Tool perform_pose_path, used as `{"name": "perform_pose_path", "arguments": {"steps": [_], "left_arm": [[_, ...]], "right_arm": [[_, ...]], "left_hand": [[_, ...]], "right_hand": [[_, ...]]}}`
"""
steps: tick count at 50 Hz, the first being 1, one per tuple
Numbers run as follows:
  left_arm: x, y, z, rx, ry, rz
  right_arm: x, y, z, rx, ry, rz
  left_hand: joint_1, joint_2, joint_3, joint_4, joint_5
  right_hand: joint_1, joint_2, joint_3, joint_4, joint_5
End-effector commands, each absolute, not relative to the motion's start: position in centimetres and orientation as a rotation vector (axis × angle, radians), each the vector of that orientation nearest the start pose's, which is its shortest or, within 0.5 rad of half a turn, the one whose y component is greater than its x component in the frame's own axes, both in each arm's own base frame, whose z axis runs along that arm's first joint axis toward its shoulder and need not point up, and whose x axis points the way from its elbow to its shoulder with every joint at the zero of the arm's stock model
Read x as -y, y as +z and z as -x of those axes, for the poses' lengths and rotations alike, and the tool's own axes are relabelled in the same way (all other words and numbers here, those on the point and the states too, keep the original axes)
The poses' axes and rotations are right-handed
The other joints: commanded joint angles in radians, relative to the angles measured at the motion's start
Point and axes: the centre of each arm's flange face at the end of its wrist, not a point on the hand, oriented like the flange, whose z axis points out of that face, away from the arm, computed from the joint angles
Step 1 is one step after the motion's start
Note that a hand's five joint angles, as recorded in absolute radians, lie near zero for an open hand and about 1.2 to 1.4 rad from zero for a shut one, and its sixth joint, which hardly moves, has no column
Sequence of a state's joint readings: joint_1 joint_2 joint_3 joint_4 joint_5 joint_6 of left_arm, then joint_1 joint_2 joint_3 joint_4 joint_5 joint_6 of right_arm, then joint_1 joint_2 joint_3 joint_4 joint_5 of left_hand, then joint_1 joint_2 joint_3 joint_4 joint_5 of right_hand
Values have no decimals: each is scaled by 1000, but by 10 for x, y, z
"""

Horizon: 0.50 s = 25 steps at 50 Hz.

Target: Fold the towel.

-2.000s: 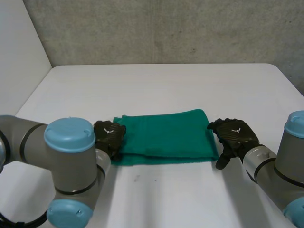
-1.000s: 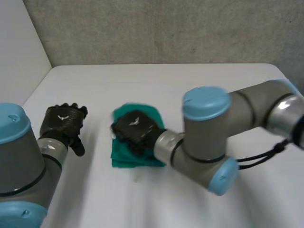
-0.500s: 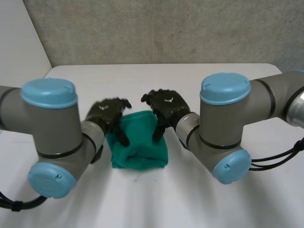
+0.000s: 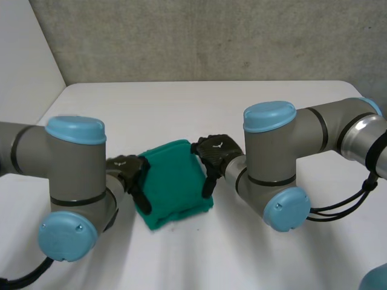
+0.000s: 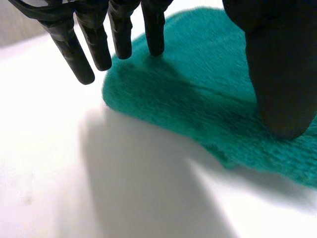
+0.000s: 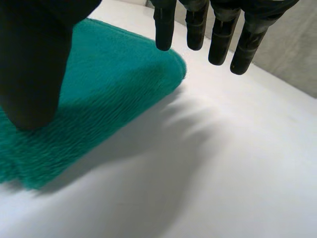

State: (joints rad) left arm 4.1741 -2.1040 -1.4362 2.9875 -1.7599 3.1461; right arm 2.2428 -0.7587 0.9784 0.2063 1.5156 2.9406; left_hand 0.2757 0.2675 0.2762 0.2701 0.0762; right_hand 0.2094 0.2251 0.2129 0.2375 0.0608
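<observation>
The green towel point(image 4: 175, 181) lies folded into a small thick square, slightly askew, in the middle of the white table point(image 4: 199, 109). My left hand point(image 4: 129, 171) rests at its left edge and is open. In the left wrist view the straight fingers point(image 5: 119, 34) reach the towel's point(image 5: 198, 99) rim while the thumb hovers over the cloth. My right hand point(image 4: 215, 154) is at the towel's right edge, open too. In the right wrist view its fingers point(image 6: 198, 25) hang straight past a corner of the towel point(image 6: 109, 89), with the thumb above the cloth.
Both arms bend inward, with the left elbow point(image 4: 72, 181) and the right elbow point(image 4: 272, 169) flanking the towel. A grey concrete wall point(image 4: 211, 36) rises behind the table's far edge. Bare table stretches beyond the towel and in front of it.
The long folded strip has been doubled over from right to left into a small square. Both hands have let go and come down beside it, and the towel has turned slightly.
</observation>
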Motion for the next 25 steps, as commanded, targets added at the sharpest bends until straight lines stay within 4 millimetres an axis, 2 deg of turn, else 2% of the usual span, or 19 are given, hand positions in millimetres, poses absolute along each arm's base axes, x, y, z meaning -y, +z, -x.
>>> {"name": "perform_pose_path", "arguments": {"steps": [1, 2, 5, 6, 7, 9, 11, 14, 18, 25], "left_arm": [[248, 222, 286, -2613, -1874, -641], [248, 229, 286, -2600, -1905, -632], [250, 265, 282, -2525, -2052, -573], [250, 273, 282, -2508, -2087, -562], [248, 287, 282, -2483, -2139, -543], [247, 293, 281, -2473, -2162, -534], [242, 318, 273, -2469, -2224, -466], [238, 333, 262, -2509, -2238, -386], [234, 348, 249, -2628, -2252, -319], [235, 358, 233, -2666, -2267, -283]], "right_arm": [[258, 199, -368, -2124, -1649, 952], [264, 225, -357, -2096, -1742, 860], [274, 256, -337, -2072, -1867, 741], [278, 276, -323, -2053, -1948, 669], [279, 285, -316, -2048, -1985, 636], [281, 301, -302, -2039, -2048, 579], [283, 320, -282, -2029, -2120, 511], [284, 338, -258, -2036, -2189, 442], [282, 343, -236, -2097, -2199, 405], [280, 346, -227, -2131, -2187, 387]], "left_hand": [[-36, -28, -36, -30, -11], [-36, -28, -36, -30, -11], [-39, -31, -39, -33, -14], [-42, -33, -42, -36, -17], [-45, -36, -45, -39, -20], [-42, -33, -42, -36, -17], [-42, -33, -42, -36, -17], [-42, -33, -42, -36, -17], [-39, -31, -39, -33, -14], [-50, -42, -51, -45, -25]], "right_hand": [[-35, -51, -38, -63, -61], [-35, -51, -38, -63, -61], [-35, -51, -38, -63, -61], [-35, -51, -38, -63, -61], [-35, -51, -38, -63, -61], [-35, -51, -38, -63, -61], [-35, -51, -38, -63, -61], [-35, -51, -38, -63, -61], [-35, -51, -38, -63, -61], [-35, -51, -38, -63, -61]]}}
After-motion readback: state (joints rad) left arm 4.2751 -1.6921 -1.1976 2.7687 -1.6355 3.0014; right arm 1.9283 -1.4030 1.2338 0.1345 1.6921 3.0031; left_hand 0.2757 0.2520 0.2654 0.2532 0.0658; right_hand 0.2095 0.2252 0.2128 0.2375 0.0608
